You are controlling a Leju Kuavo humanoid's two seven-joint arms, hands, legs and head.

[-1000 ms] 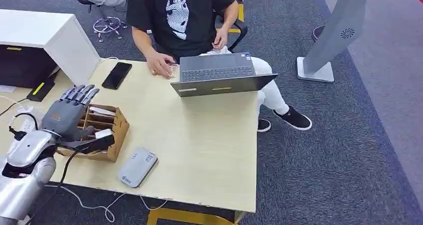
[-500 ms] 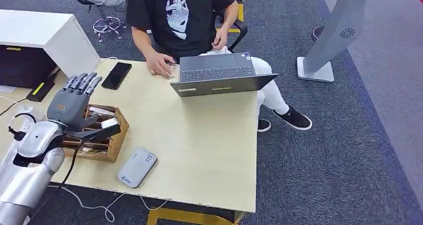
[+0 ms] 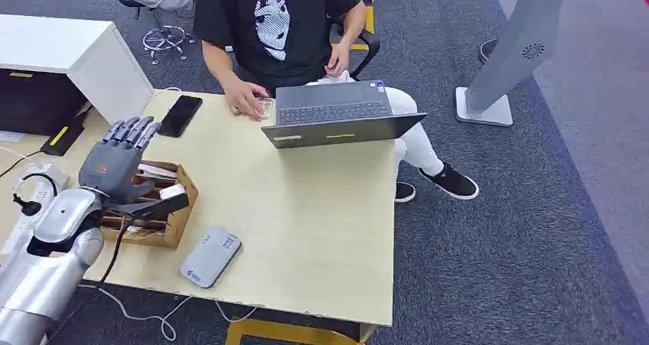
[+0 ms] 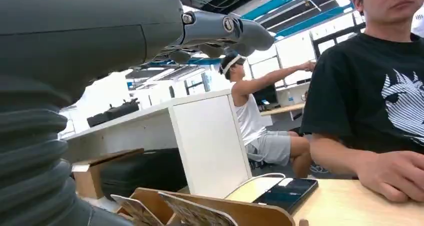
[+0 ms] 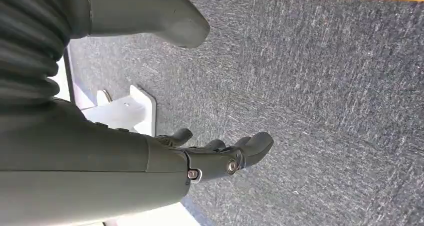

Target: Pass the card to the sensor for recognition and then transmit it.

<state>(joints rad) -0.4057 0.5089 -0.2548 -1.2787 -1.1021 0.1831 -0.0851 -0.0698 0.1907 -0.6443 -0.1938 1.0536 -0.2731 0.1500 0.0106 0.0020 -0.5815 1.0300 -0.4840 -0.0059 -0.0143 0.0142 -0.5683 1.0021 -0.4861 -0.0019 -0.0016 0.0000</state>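
A brown cardboard card holder (image 3: 150, 236) stands on the left side of the wooden table (image 3: 306, 215), with several cards (image 3: 170, 191) upright in its slots. My left hand (image 3: 115, 165) hovers over the holder with its fingers stretched out and its thumb spread toward the cards, holding nothing. The left wrist view looks past those fingers (image 4: 215, 30) with the card tops (image 4: 192, 213) just below. The grey-white sensor (image 3: 210, 256) lies flat on the table, in front of the holder. My right hand (image 5: 215, 158) hangs over the carpet, holding nothing.
A person (image 3: 275, 24) sits across the table behind an open laptop (image 3: 337, 114), one hand (image 3: 245, 100) resting on the table. A black phone (image 3: 179, 115) lies beyond the holder. A white cabinet (image 3: 76, 54) stands at the left, a grey stand (image 3: 520, 47) at the right.
My left hand has risen and moved forward over the card holder, its thumb now further across the slots. The cards, the sensor and the person stay as they were.
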